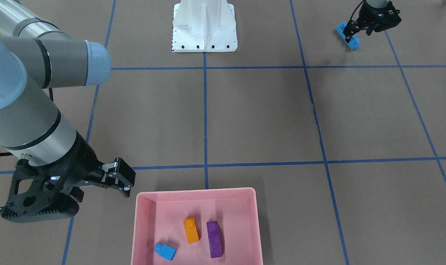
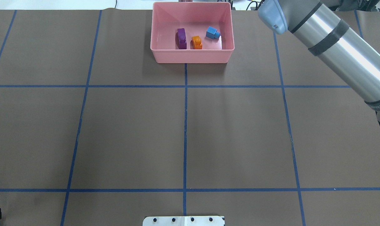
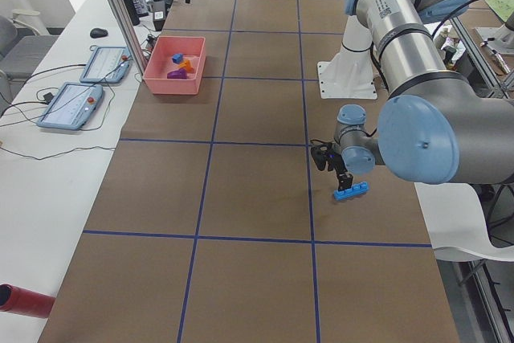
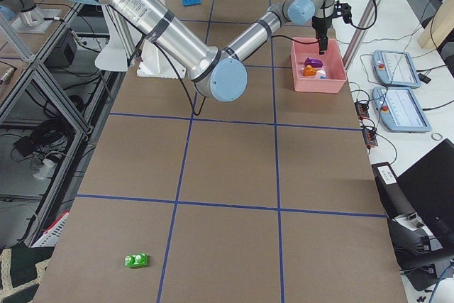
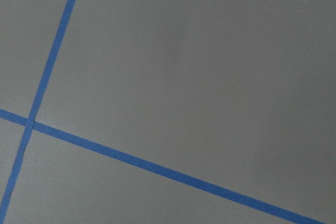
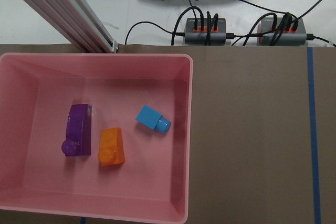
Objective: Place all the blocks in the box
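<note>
The pink box (image 1: 195,190) holds the orange block (image 1: 191,230), the purple block (image 1: 214,239) and the small blue block (image 1: 165,251); all three also show in the right wrist view. My right gripper (image 1: 129,180) is open and empty, high above the table. My left gripper (image 1: 357,35) stands at the long blue block (image 1: 350,41), near the robot's base side of the table. I cannot tell whether it is shut on the block. The green block (image 4: 135,260) lies alone at the table's end on my right.
The white robot base (image 1: 204,33) stands at the middle of the near table edge. Blue tape lines divide the brown table. Beyond the box, off the table, are a metal post (image 6: 79,19), cable hubs (image 6: 207,27) and operator pendants (image 4: 397,69).
</note>
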